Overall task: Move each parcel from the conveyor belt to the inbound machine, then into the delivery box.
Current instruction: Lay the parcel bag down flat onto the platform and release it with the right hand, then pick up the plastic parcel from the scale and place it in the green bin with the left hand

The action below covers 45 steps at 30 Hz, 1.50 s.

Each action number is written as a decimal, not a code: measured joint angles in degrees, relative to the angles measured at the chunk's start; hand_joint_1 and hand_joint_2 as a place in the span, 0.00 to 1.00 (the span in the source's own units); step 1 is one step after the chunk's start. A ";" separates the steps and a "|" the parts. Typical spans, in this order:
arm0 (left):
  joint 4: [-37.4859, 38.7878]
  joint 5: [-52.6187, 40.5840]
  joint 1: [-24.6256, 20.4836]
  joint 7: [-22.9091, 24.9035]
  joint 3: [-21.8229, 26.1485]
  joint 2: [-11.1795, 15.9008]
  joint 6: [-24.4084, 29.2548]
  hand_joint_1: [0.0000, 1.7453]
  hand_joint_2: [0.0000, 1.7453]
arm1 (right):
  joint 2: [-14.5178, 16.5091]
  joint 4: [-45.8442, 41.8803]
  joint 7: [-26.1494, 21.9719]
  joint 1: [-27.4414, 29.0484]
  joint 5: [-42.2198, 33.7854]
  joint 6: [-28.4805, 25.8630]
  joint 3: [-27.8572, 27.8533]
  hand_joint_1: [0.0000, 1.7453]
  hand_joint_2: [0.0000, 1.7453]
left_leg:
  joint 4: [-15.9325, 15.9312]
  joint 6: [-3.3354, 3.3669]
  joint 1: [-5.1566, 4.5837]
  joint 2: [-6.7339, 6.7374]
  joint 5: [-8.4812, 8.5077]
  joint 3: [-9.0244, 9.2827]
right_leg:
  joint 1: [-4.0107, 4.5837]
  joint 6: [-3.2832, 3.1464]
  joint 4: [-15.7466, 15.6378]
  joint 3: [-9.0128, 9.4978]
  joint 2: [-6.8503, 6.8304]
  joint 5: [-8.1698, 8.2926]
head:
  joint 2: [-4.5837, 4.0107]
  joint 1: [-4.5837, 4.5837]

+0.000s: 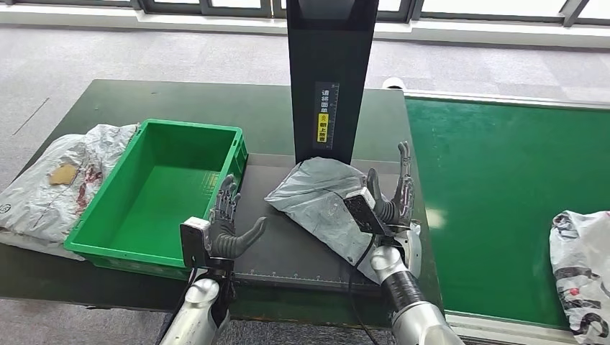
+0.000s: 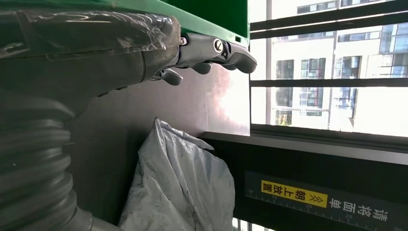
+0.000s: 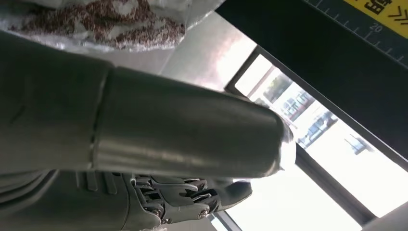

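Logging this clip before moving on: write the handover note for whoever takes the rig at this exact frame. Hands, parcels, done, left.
Left hand: open, holding nothing, hovering over the inbound machine's dark platform beside the green delivery box.
Right hand: open, fingers spread upward at the right edge of the grey parcel; whether it touches the parcel is unclear.
Grey parcel lies on the platform at the foot of the black scanner column.
Delivery box is empty.
Another parcel waits on the green conveyor belt.
A pile of bags lies left of the box.
Done: grey parcel is on the machine.
Left: put it into the box, then handle the belt parcel.
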 joint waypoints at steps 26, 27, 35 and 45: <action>1.81 -25.49 -13.05 9.37 -18.37 -2.46 11.07 0.00 1.00 | 1.94 -59.95 -0.02 17.57 -2.20 -0.15 -7.10 0.00 1.00 | 0.05 0.06 -0.12 -0.03 0.02 -0.06 | -0.13 0.14 -0.02 -0.06 -0.03 0.11 | 0.00 0.02; 3.83 -27.64 -14.56 12.88 -20.64 -2.66 11.76 0.00 1.00 | 1.92 -60.64 -0.02 17.65 -2.25 -0.15 -7.10 0.00 1.00 | 0.06 0.07 -0.13 -0.03 0.03 -0.06 | -0.14 0.16 -0.02 -0.06 -0.02 0.13 | 0.00 0.03; 17.32 -30.76 -20.26 25.55 -36.23 -3.06 13.13 0.00 1.00 | 1.80 -63.46 -0.03 18.01 -2.76 -0.15 -7.08 0.00 1.00 | 0.04 0.07 -0.12 0.00 0.06 -0.05 | -0.12 0.14 -0.01 -0.09 0.01 0.17 | 0.00 0.01; 24.60 -32.35 -22.49 30.55 -43.40 -3.05 13.42 0.00 1.00 | 1.78 -63.78 -0.03 18.05 -2.93 -0.15 -7.08 0.00 1.00 | 0.02 0.07 -0.10 0.00 0.06 -0.07 | -0.11 0.13 -0.01 -0.08 0.00 0.16 | 0.00 0.02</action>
